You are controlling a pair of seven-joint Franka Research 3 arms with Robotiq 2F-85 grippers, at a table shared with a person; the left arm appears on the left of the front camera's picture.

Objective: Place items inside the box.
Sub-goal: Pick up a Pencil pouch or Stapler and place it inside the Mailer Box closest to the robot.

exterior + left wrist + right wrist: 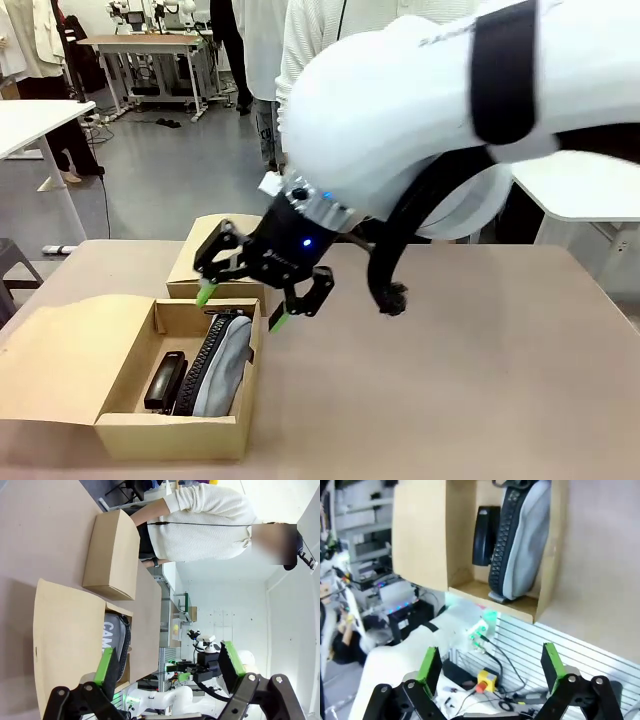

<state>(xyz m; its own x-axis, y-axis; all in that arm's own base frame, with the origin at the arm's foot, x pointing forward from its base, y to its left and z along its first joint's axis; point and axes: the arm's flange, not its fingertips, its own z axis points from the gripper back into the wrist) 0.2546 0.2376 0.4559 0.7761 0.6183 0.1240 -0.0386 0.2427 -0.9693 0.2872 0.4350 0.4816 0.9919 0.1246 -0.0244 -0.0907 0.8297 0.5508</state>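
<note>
Your right gripper [246,303] hangs with its jaws spread wide and nothing between the green pads; it sits just above the far right corner of the open box [60,360], left of frame centre in the front view. The right wrist view confirms it: the right gripper's pads stand well apart at the bottom edge, empty.

Your left gripper [170,667] also has its jaws wide and empty in its own wrist view, well off from the box.

Inside the box, at lower left of the front view, the grey pouch [225,365] lies along the right-hand wall, zip facing left, with a black stapler [164,381] beside it against the left part of the floor. Both long axes run front to back, parallel to each other.

The contents lie below and slightly left of the right jaws, so the right arm is clearly the nearer one.

A second, closed box [205,262] stands on the bench [480,380] just behind the open one.

Judgement: the box holds all the items; no loose ones remain on the table.
</note>
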